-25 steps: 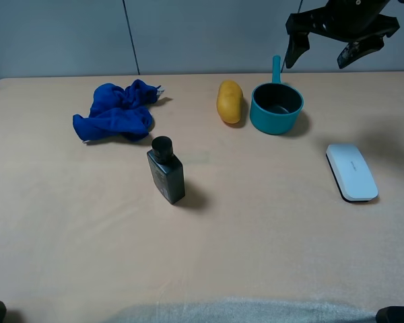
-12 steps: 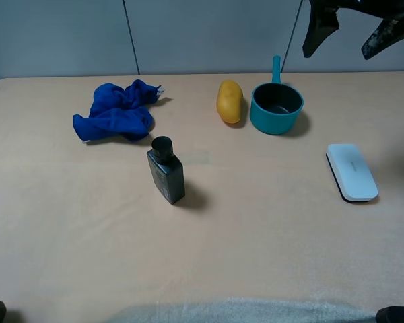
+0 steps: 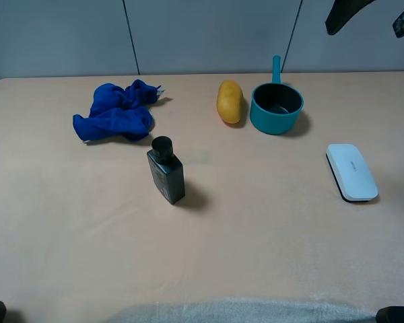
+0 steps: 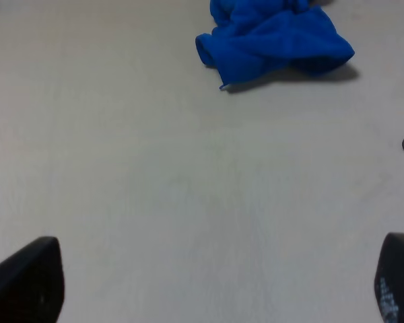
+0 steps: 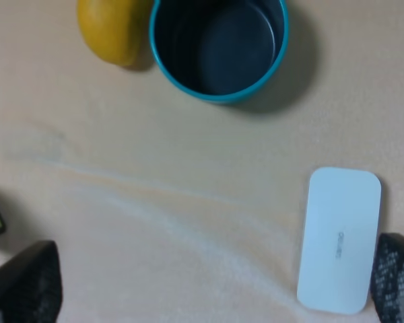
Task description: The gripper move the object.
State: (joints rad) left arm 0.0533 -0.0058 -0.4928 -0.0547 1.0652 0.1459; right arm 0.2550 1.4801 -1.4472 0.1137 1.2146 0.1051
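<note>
right gripper (image 3: 372, 15) high at far right, fingers spread, holding nothing. teal saucepan (image 3: 276, 106) on tabletop (image 3: 256, 222), far centre-right, just beside yellow potato (image 3: 229, 101). risk: an off-line descent clips the potato or tips the pan.

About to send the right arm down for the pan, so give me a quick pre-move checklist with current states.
1. Pan upright, handle pointing away from the robot: ok.
2. Pan inside empty in the right wrist view: ok.
3. Right pincer open, holding nothing: ok.
4. Right pincer over the pan: not ok, it sits high at the frame edge.
5. Room beside the pan: not ok, potato lies close alongside.
6. White case clear of the pan: ok.
</note>
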